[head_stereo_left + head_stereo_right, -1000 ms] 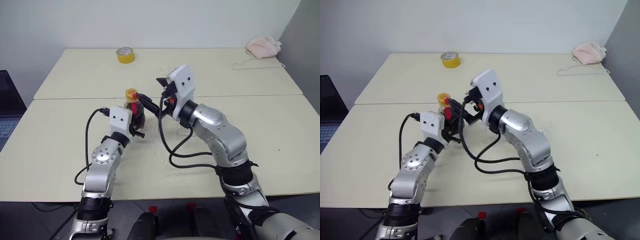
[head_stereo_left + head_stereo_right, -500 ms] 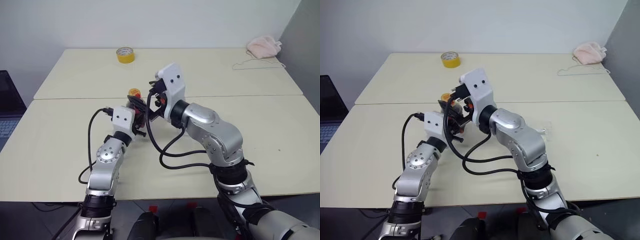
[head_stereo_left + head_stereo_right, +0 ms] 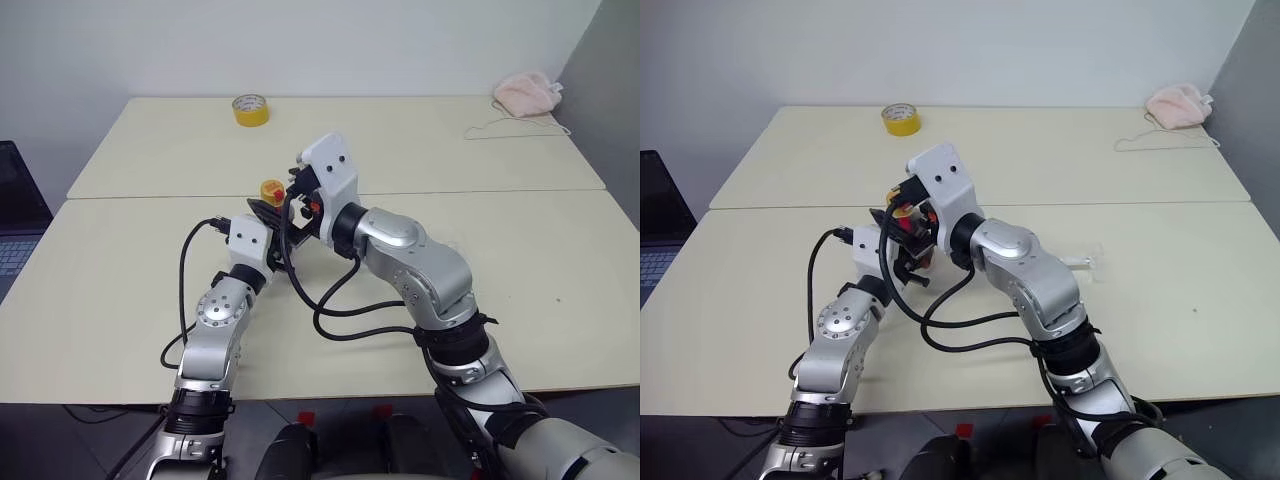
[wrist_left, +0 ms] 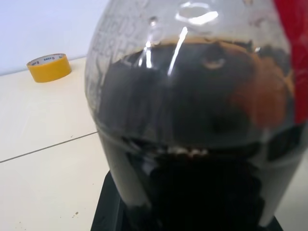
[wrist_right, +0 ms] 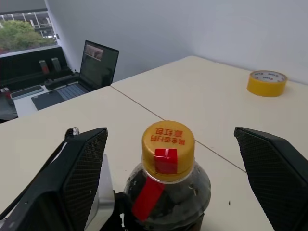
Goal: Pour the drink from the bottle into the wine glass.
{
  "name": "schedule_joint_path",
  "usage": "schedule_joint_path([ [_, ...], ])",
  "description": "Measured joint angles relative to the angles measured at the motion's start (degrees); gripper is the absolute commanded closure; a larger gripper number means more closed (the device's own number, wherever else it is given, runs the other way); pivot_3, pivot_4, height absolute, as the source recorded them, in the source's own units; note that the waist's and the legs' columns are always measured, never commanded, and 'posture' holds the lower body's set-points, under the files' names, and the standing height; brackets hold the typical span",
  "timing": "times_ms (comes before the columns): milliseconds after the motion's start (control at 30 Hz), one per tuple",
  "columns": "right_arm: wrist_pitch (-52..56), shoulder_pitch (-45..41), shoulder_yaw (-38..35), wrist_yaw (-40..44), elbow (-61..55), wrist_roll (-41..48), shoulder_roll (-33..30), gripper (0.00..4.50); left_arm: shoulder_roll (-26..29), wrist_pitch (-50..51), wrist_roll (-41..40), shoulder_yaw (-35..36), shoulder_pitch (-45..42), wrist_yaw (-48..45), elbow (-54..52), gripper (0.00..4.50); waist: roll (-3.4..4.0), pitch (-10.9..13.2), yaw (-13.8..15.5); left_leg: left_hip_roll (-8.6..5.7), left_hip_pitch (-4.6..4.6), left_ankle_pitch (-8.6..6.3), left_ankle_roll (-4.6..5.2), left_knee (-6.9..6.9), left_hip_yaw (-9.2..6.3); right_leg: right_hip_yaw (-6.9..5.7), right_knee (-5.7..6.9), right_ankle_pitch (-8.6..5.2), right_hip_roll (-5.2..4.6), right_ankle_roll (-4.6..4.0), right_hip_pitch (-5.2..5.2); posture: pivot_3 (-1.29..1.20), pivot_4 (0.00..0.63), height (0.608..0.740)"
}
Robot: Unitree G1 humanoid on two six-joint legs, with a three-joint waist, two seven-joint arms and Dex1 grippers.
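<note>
Near the middle of the table point(image 3: 120, 290), the left gripper point(image 3: 268, 232) is clamped around the body of the upright bottle point(image 5: 167, 192), nearly full of dark drink point(image 4: 192, 144). The right gripper point(image 5: 168, 159) hangs spread wide, a finger on each side of the yellow cap point(image 5: 168, 143), not touching. To unscrew well, it should centre on the cap, close squarely, then twist while the left holds firm. The glass point(image 3: 1080, 262) seems to lie to the right

bottle point(image 5: 168, 192): clear glossy plastic | table point(image 3: 560, 260): smooth matt | tape roll point(image 3: 250, 110): glossy
</note>
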Motion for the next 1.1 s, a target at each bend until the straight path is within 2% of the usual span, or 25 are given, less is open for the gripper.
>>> schedule_joint_path([
  [133,0.0,-0.1,0.0,0.0,1.3,-0.4,0.0,0.00,0.0,0.0,0.0,0.0,0.0,0.0,0.0,3.60,0.00,0.0,0.0,0.00,0.00,0.00,0.00,0.00,0.00,0.00,0.00,0.00,0.00,0.00,0.00,0.00,0.150,0.740],
  [200,0.0,-0.1,0.0,0.0,1.5,-0.7,0.0,0.37,0.0,0.0,0.0,0.0,0.0,0.0,0.0,3.60,0.00,0.0,0.0,0.00,0.00,0.00,0.00,0.00,0.00,0.00,0.00,0.00,0.00,0.00,0.00,0.00,0.150,0.740],
  [300,0.0,-0.1,0.0,0.0,1.6,-0.8,0.0,1.24,0.0,0.0,0.0,0.0,0.0,0.0,0.0,3.60,0.00,0.0,0.0,0.00,0.00,0.00,0.00,0.00,0.00,0.00,0.00,0.00,0.00,0.00,0.00,0.00,0.150,0.740],
  [433,0.0,-0.2,0.1,0.2,1.6,-0.5,0.8,2.70,0.0,0.0,0.0,-0.1,-0.4,0.0,0.1,3.60,0.00,0.0,0.0,0.00,0.00,0.00,0.00,0.00,0.00,0.00,0.01,0.00,0.00,0.00,0.00,0.00,0.150,0.740],
  [500,0.0,-0.4,0.2,0.2,1.6,-0.4,1.0,3.24,-0.1,0.0,0.0,0.0,-0.6,0.0,0.1,3.60,0.00,0.0,0.0,0.00,0.00,0.00,0.00,0.00,-0.01,0.00,0.01,0.00,0.00,0.00,0.00,0.00,0.150,0.740],
  [700,-0.3,-0.3,0.1,1.2,1.6,-0.3,0.5,3.24,-0.4,0.0,0.0,0.0,-0.7,0.1,0.1,3.60,0.00,0.0,0.0,0.00,0.00,0.00,0.00,0.00,0.00,0.00,0.00,0.00,0.00,0.00,0.00,0.00,0.150,0.740],
  [833,-3.5,-0.4,0.1,5.0,3.1,0.0,-1.3,3.24,-0.4,0.4,-0.4,0.0,-0.5,0.0,-0.5,3.60,0.00,0.0,0.0,0.00,0.00,0.00,0.00,0.00,0.00,0.00,0.00,0.00,0.00,0.00,0.00,0.00,0.150,0.740],
  [1100,-23.4,-5.9,0.2,23.1,21.3,1.6,-6.5,3.24,0.9,3.3,-1.9,1.1,1.7,-0.7,-3.8,3.60,0.00,0.0,-0.1,0.03,0.01,0.00,0.00,-0.01,0.02,-0.01,-0.02,0.00,0.04,0.00,0.01,0.00,0.150,0.740],
])
